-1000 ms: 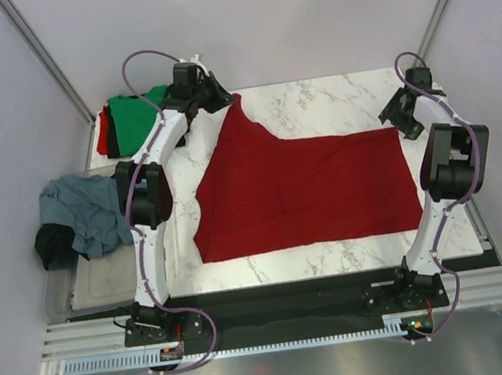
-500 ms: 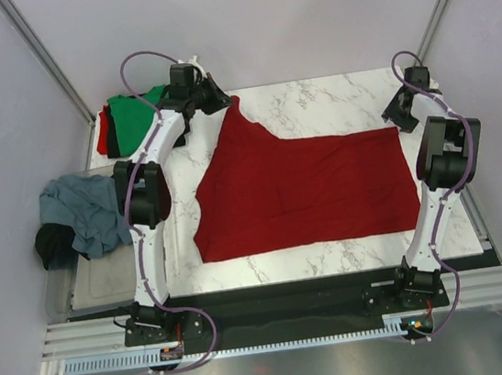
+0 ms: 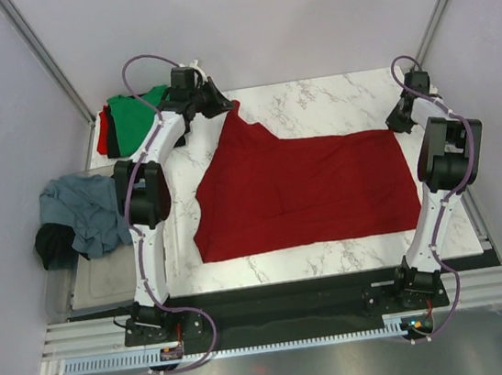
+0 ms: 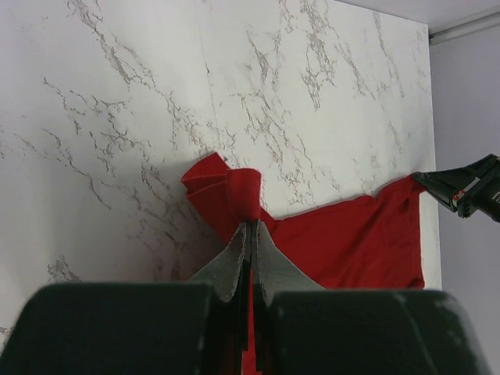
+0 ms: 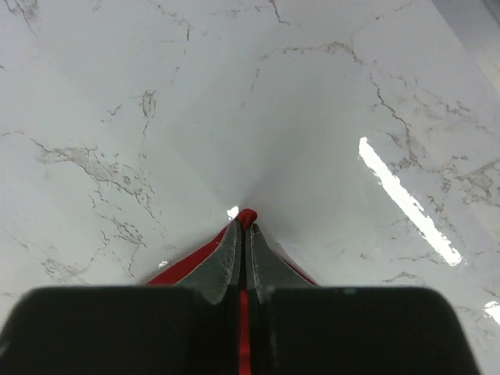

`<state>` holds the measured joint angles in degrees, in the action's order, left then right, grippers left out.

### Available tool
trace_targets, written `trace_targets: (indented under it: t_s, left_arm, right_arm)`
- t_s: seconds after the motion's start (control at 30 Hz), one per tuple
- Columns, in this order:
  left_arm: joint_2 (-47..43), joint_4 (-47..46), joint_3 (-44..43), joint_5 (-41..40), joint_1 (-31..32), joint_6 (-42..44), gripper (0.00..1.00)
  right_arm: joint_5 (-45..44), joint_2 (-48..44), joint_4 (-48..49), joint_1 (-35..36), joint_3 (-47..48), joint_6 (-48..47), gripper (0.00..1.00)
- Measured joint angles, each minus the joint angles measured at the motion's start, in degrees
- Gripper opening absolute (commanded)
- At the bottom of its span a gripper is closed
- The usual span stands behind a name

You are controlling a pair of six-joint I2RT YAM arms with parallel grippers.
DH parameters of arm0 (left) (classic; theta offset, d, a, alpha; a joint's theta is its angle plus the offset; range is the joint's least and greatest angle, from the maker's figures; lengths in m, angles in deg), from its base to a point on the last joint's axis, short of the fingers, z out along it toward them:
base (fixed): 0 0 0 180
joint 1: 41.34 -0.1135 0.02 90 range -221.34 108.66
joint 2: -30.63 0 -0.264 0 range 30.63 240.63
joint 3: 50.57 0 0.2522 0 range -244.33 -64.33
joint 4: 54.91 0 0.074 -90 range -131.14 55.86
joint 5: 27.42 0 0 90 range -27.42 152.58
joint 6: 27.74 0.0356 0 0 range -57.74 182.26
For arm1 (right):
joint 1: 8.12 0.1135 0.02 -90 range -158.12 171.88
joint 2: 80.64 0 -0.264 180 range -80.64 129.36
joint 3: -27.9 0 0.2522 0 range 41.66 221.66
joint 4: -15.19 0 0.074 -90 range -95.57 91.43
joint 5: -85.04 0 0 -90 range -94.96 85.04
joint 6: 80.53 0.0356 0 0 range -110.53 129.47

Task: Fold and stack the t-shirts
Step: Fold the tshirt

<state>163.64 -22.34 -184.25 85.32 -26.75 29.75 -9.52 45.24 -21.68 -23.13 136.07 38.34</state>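
Left gripper (image 4: 250, 234) is pressed together on the bunched far-left corner of the dark red t-shirt (image 3: 307, 189), which is drawn up into a small peak over the marble table (image 3: 313, 98). Right gripper (image 5: 242, 225) pinches the far-right corner, and only a small red tip shows past its fingers. The rest of the shirt lies flat mid-table between the arms.

Bright green t-shirt (image 3: 135, 118) sits folded at the far-left corner, partly hidden by the left arm. A red edge shows beside it; I cannot tell what it is.

Grey-blue t-shirt (image 3: 78, 210) lies crumpled over the clear tub (image 3: 97, 286) beside the table's left edge. It covers most of a black t-shirt (image 3: 50, 246).
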Motion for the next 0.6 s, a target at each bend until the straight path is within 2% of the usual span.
trace_targets:
  t_s: [0.2,0.3,0.6]
  left_arm:
    - [-0.3,0.7,0.5,0.0,0.0,0.0,0.02]
    - [-2.6,1.4,3.6,0.0,0.0,0.0,0.02]
    - [-18.6,1.7,21.2,-0.2,0.0,0.5,0.02]
  right_arm:
    - [1.8,-0.3,0.0,0.0,-0.3,0.3,0.0]
    - [3.4,-2.3,0.0,0.0,-2.0,0.3,0.0]
    - [8.0,-20.2,2.2,0.2,-14.7,0.7,0.0]
